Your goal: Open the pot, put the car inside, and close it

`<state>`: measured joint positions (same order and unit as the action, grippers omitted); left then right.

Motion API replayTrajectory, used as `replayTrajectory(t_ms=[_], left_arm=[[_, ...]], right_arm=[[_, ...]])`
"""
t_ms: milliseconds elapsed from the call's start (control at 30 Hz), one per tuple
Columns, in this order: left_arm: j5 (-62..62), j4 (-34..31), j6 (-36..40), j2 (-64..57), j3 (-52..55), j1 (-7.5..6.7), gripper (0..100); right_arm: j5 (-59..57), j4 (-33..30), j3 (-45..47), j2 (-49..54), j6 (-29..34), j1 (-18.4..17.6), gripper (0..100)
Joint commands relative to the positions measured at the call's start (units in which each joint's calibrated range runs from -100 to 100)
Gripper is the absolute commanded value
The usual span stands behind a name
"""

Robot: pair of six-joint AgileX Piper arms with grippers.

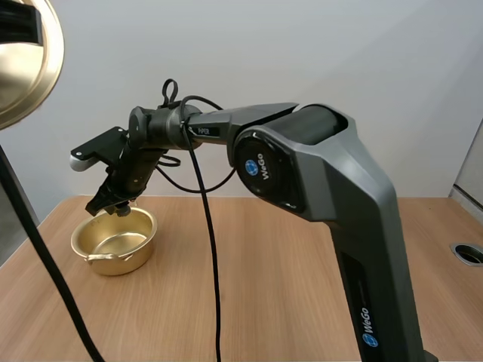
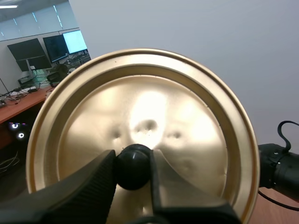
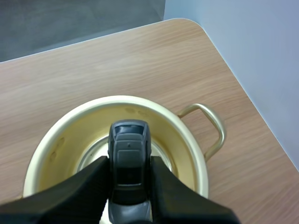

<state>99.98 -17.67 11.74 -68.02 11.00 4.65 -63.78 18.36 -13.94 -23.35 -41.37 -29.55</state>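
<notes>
A gold pot [image 1: 115,241] stands uncovered at the table's left. My right gripper [image 1: 113,204] hangs just above the pot's far rim. Its fingers pinch a small dark grey toy car [image 3: 129,163] directly over the pot's mouth [image 3: 112,140]. The gold lid [image 2: 140,130] is raised off the table, high at the left [image 1: 23,68]. My left gripper [image 2: 133,170] is shut on the lid's black knob [image 2: 133,165].
The pot has a loop handle [image 3: 210,126] on the side toward the table's rounded corner. The right arm's big grey body [image 1: 324,219] spans the middle of the wooden table [image 1: 264,302]. A round grommet hole [image 1: 468,253] sits at the table's right edge.
</notes>
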Motion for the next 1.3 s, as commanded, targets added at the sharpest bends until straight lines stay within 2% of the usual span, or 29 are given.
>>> replayTrajectory(t_ms=[0,333,800,1067,1100,1133,1267], left_arm=[[0.02,0.22,0.0,0.0,0.0,0.01,0],[0.02,0.22,-0.13,0.0,0.0,0.01,0],[0.02,0.22,-0.25,0.0,0.0,0.01,0],[0.02,0.22,-0.25,0.0,0.0,0.01,0],[0.02,0.22,-0.25,0.0,0.0,0.01,0],[0.02,0.22,-0.25,0.0,0.0,0.01,0],[0.02,0.22,-0.25,0.0,0.0,0.01,0]], right_arm=[[-0.66,0.0,-2.34,-2.99,0.01,-0.02,0],[-3.45,0.0,-6.89,-10.22,0.01,-0.02,0],[-3.45,0.02,-6.89,-12.07,0.14,-0.02,0],[-1.6,-0.19,-6.89,-12.07,4.84,-0.02,0],[-1.6,-0.19,-6.89,-12.07,4.84,-0.02,4],[-1.6,-0.19,-6.99,-12.07,4.84,-0.02,14],[-1.6,-1.22,-6.99,-11.73,4.58,-0.02,66]])
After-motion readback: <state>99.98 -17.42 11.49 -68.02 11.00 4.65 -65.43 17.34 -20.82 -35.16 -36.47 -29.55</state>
